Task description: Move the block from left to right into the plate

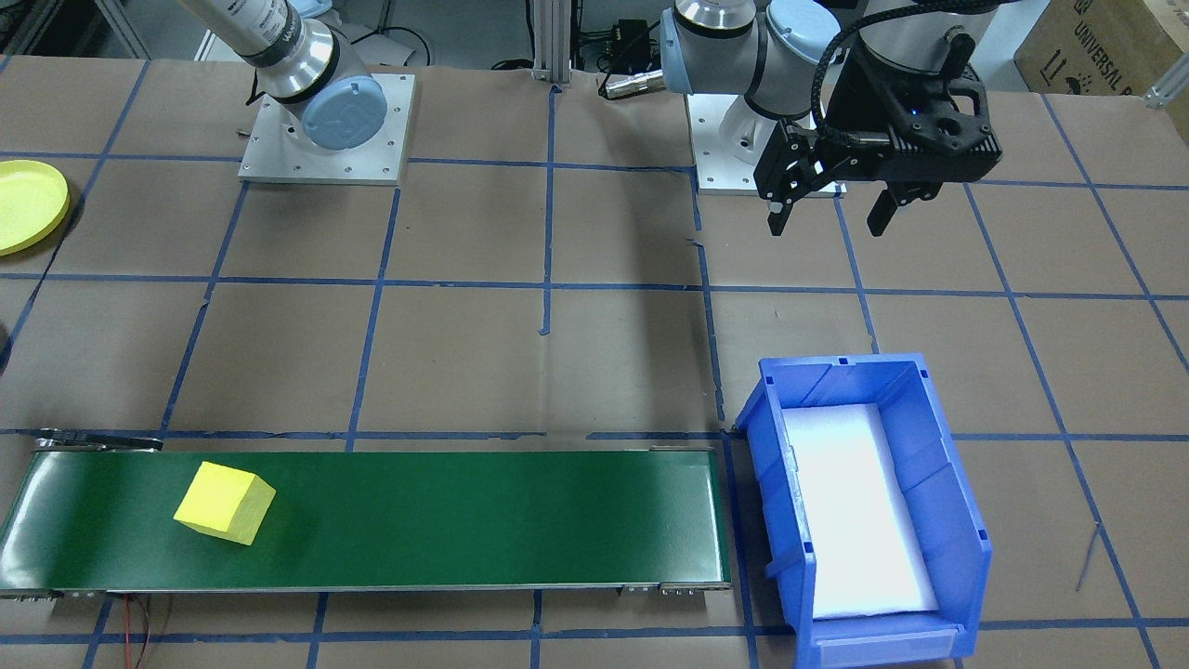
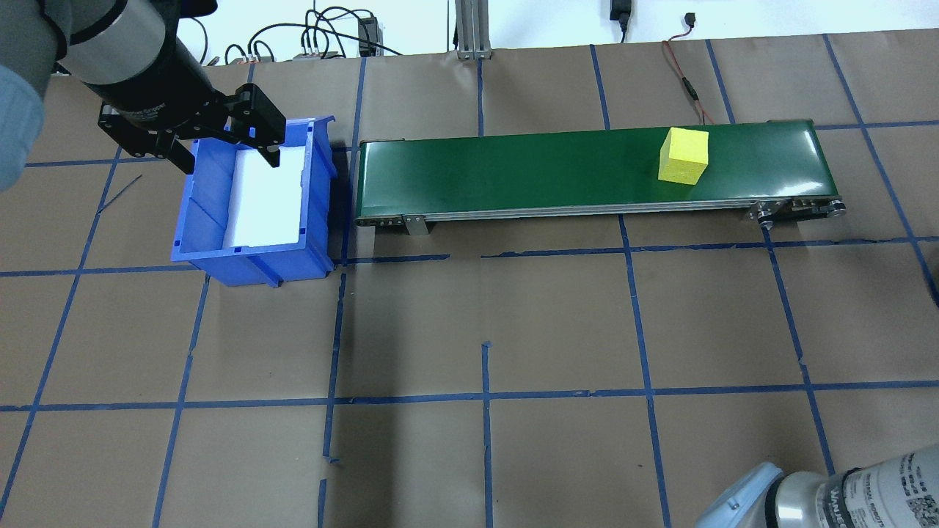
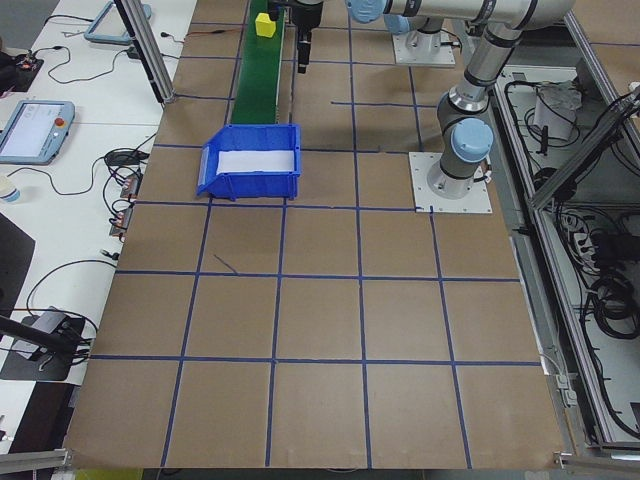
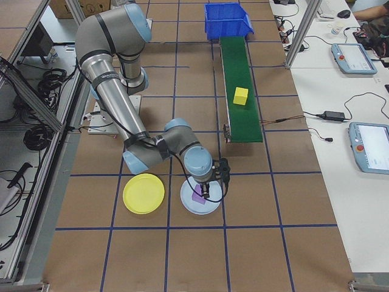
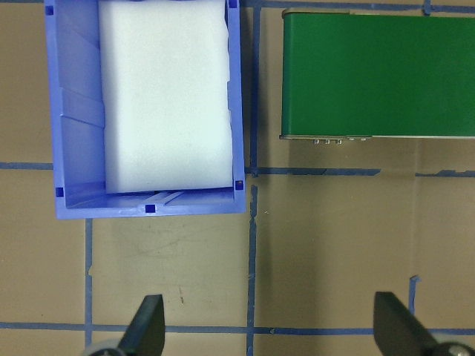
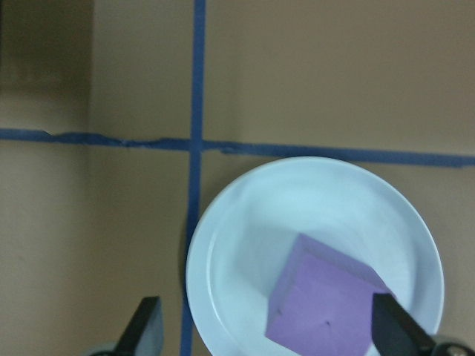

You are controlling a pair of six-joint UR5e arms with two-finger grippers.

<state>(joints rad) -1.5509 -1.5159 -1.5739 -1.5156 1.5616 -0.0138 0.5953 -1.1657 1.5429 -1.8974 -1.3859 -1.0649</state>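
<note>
Yellow plate (image 4: 143, 193): nothing in it.
White plate (image 6: 223, 245): purple block (image 6: 326, 304) inside.
Blue bin (image 2: 253, 253): white pad only.
Left gripper (image 1: 829, 212): wide open, holding nothing.
Right gripper (image 6: 263, 330): wide open, holding nothing.

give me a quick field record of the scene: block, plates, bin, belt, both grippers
yellow block: on the green conveyor belt, near its end on the robot's right
yellow plate: on the table, nothing in it
white plate: beside the yellow plate, holds a purple block
blue bin: at the belt's other end, white liner inside, no block in it
left gripper: open, holds nothing, above the table near the bin
right gripper: open, just above the white plate, fingers above the purple block
</note>
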